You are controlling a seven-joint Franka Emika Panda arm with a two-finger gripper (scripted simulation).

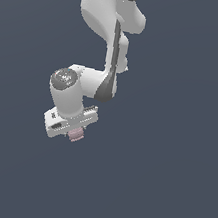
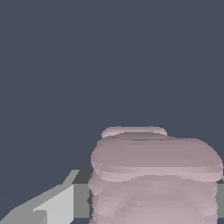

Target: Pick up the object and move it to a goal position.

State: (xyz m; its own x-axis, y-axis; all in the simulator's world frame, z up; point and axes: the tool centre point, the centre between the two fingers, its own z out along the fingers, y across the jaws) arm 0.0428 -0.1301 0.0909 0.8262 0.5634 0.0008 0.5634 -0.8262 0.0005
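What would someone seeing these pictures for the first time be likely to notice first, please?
Probably the white robot arm reaching down from the top of the exterior view against a plain dark blue-grey background. Next, the small pale pink object tucked under the white gripper, left of centre in that view. In the wrist view the pink object looms large, a rounded, layered lump; a grey finger shows beside it.

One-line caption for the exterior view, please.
Simulated Panda arm with its gripper holding a small pale pink lump against a plain dark blue-grey background.
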